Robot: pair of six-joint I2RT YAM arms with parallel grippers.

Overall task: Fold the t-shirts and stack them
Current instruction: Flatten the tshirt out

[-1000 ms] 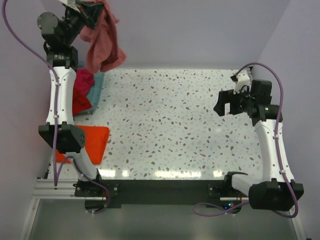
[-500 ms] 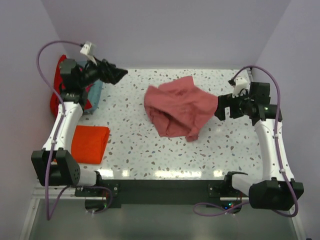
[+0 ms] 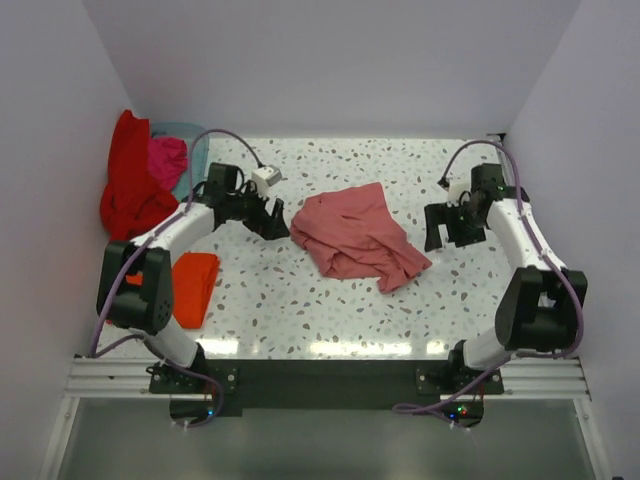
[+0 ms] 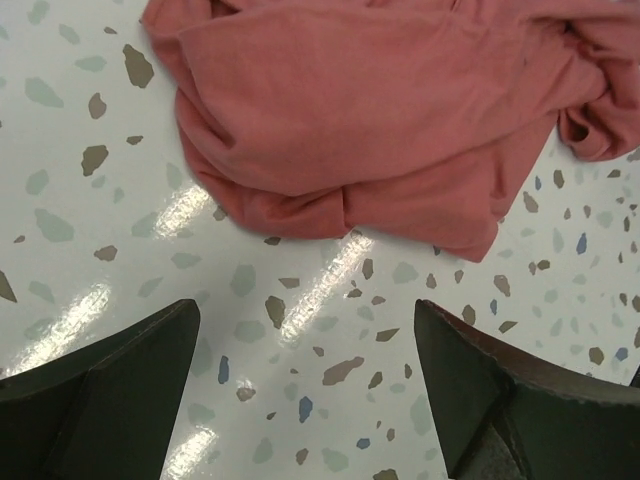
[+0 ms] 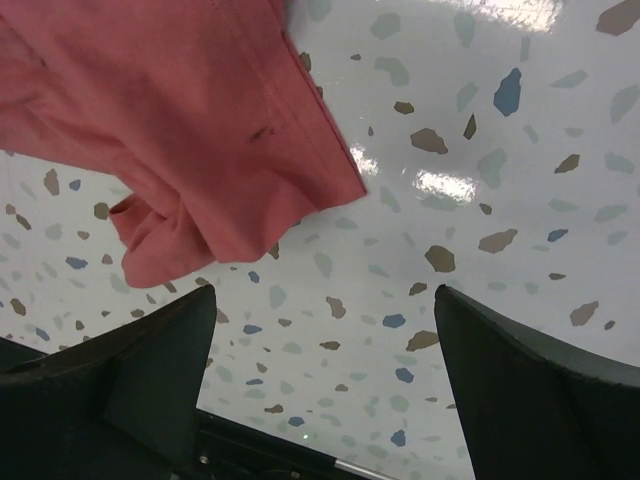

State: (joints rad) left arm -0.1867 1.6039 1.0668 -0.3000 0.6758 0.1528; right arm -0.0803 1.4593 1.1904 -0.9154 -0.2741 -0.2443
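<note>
Left gripper (image 4: 305, 315) wide open and empty, right gripper (image 5: 325, 295) likewise, rose-pink tee (image 3: 355, 235) crumpled between them on table (image 3: 330, 300), stitched hem, possibly a sleeve, nearest the right.

No text, label, brand, number or sign can be read in any view. The pink tee (image 3: 355, 235) shows plain cloth with no print, and the table (image 3: 330, 295) carries only its speckle pattern.
</note>
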